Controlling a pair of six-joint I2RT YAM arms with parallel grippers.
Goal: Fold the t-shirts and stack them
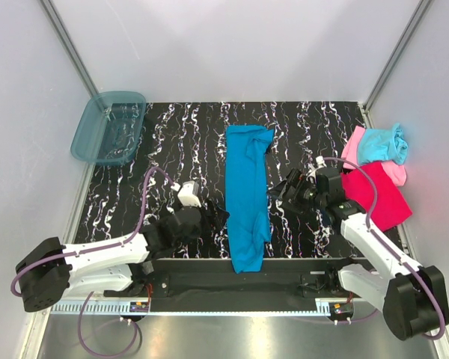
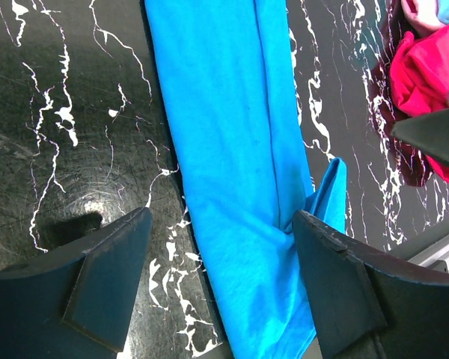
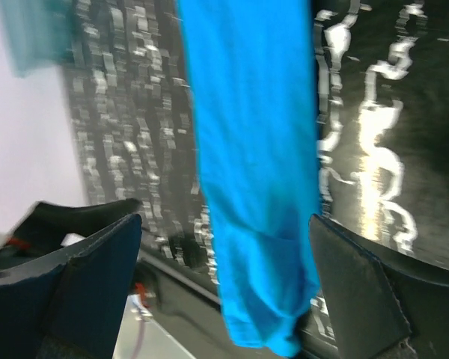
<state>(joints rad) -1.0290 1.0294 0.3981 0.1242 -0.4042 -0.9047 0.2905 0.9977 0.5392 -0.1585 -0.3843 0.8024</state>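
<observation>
Plain white booth, dark bench

Black white-veined marble-look bench, pale walls, metal corner posts.

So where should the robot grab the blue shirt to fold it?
Probably the near end of the blue t-shirt, the left fingers taking its left corner and the right fingers its right, each from its own side. It lies flat as a long narrow strip running away from the robot, with both open beside it, so the side edges look easiest to pinch.

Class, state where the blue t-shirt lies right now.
In the top view, the blue t-shirt lies as a long strip along the table's middle, between the left end effector and right end effector.
</observation>
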